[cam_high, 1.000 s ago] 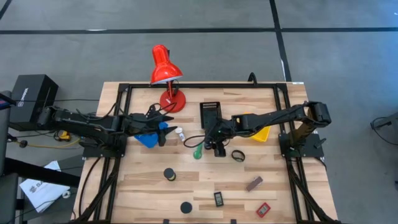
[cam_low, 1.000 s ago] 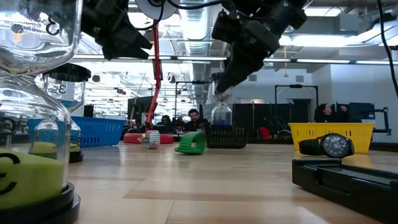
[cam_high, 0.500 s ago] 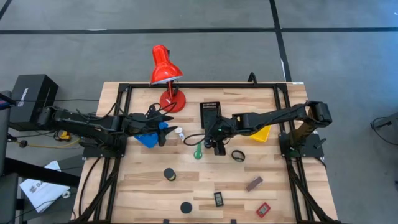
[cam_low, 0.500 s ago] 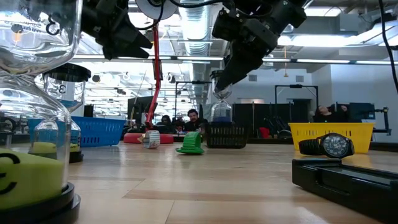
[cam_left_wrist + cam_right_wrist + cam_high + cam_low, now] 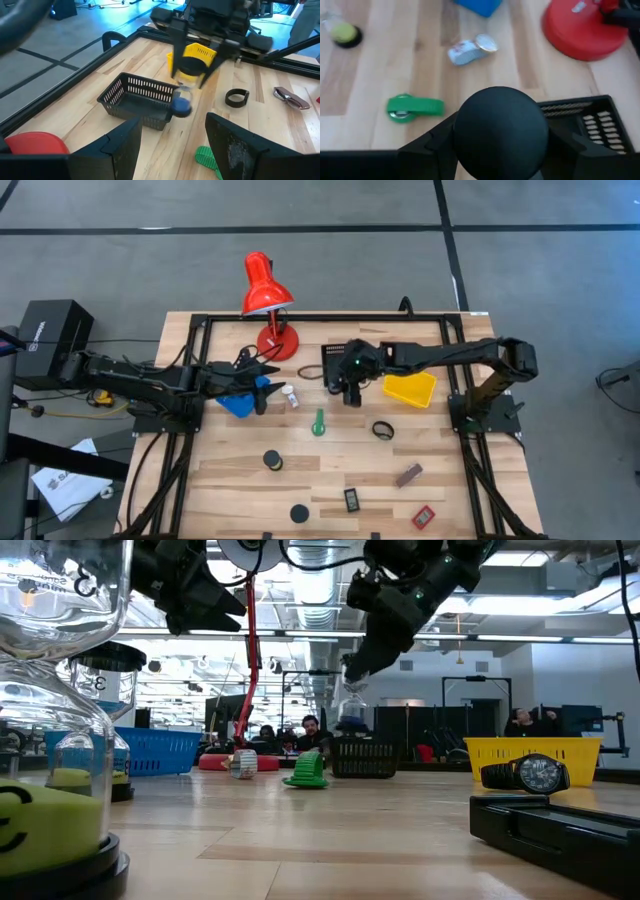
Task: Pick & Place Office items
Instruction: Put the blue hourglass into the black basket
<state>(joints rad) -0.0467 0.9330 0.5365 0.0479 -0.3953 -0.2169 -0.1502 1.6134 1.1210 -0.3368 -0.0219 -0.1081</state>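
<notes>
My right gripper is shut on a small sand timer with a black round cap, a clear body and a blue lower end, above the black basket. My left gripper waits open over the blue bin. Lying on the table are the green stick, the white tube, the black ring, two black discs, a black rectangular piece, the brown block and the red tag. My right gripper pinches the timer's black round top cap between its two fingers, one on each side. The fingers come from above, pointing down. The timer hangs upright below them, lifted clear over the black basket.
The yellow bin sits just right of the black basket, and the red desk lamp stands at the far edge. A black frame runs around the table. Bare wood lies along the near half between the scattered items.
My right gripper has carried the timer toward the table's far edge, from beside the green stick to above the black basket, staying shut. More of the yellow bin now shows. The green stick has turned a little on the table.
</notes>
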